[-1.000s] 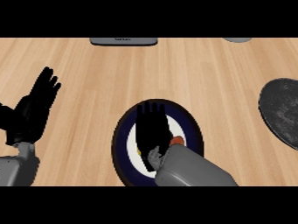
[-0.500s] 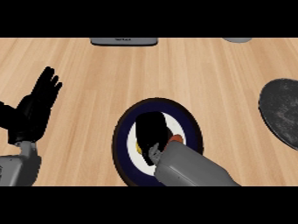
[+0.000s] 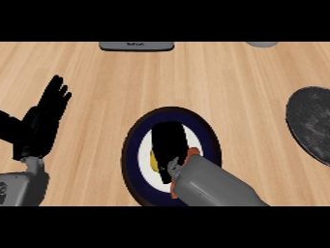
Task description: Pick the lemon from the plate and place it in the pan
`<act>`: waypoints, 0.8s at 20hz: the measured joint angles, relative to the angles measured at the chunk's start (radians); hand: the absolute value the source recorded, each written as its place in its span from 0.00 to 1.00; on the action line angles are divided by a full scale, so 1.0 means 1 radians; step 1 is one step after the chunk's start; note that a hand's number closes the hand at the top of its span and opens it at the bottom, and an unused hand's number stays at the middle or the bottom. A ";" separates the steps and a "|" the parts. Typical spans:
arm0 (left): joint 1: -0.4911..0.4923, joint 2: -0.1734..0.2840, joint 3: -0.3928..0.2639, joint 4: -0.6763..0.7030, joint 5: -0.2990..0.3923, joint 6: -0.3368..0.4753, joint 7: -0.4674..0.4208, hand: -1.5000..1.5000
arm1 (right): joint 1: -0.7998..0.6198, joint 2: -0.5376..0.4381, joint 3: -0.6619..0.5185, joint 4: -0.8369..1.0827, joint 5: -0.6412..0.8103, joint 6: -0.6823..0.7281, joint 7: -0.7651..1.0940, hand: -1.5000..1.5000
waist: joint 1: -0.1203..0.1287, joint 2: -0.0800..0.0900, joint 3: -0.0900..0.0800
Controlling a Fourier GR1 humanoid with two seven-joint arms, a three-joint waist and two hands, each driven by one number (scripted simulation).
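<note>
Lemon (image 3: 154,160) shows only as a yellow sliver at the left edge of the right hand (image 3: 170,141), which lies over the middle of the plate (image 3: 209,138). The black hand covers nearly all of the fruit, palm down, so whether its fingers are curled round the lemon or merely laid above it cannot be told from this view. The grey right forearm (image 3: 214,183) enters from the lower edge and slants up to the plate, which suits a reach from directly above the fruit.

The plate, dark-rimmed with a pale centre, rests flat on the wooden tabletop (image 3: 196,77). Lemon remains on the plate; it is not lifted clear as far as can be seen.

The pan (image 3: 321,126), dark and round, sits well apart to the right at the view's edge, holding nothing visible. Judgement: the grasp stage is in hand; the carry to the right and the release are not yet done.

The left hand (image 3: 35,123) stands at the left of the view, fingers straight and spread, thumb out, resting and touching nothing; it keeps out of the working path.

A grey object (image 3: 137,46) lies at the far edge of the tabletop, uninvolved.
</note>
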 measured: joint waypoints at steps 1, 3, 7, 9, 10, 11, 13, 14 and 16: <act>0.002 0.005 0.004 -0.014 0.002 -0.001 0.014 0.50 | 0.011 -0.007 -0.020 -0.019 -0.001 0.005 0.007 1.00 | -0.002 0.000 0.000; -0.002 0.009 0.010 -0.019 0.001 0.000 0.020 0.50 | 0.060 -0.042 -0.051 -0.053 -0.007 -0.013 0.006 1.00 | -0.008 -0.001 0.001; 0.024 0.015 0.024 -0.025 0.004 -0.006 0.008 0.50 | 0.153 -0.159 -0.135 -0.188 -0.038 -0.012 0.033 1.00 | -0.021 -0.003 0.001; 0.035 0.009 0.022 -0.037 0.002 -0.003 0.012 0.50 | 0.192 -0.211 -0.147 -0.260 -0.003 -0.028 0.053 1.00 | -0.022 -0.003 0.001; 0.033 0.013 0.028 -0.041 0.006 -0.004 0.020 0.50 | 0.202 -0.241 -0.150 -0.305 0.018 -0.030 0.065 1.00 | -0.024 -0.004 0.001; 0.034 0.009 0.025 -0.042 0.002 -0.001 0.017 0.50 | 0.196 -0.265 -0.158 -0.338 0.044 -0.032 0.075 1.00 | -0.026 -0.004 0.001; 0.032 0.011 0.027 -0.045 0.002 0.000 0.026 0.50 | 0.194 -0.314 -0.153 -0.421 0.104 -0.027 0.101 1.00 | -0.030 -0.006 0.000; 0.041 0.011 0.026 -0.049 -0.001 -0.001 0.022 0.50 | 0.181 -0.333 -0.160 -0.460 0.128 -0.016 0.117 1.00 | -0.029 -0.007 0.000; 0.036 0.001 0.018 -0.048 -0.010 0.009 0.025 0.50 | 0.158 -0.367 -0.167 -0.544 0.181 0.003 0.142 1.00 | -0.032 -0.008 0.000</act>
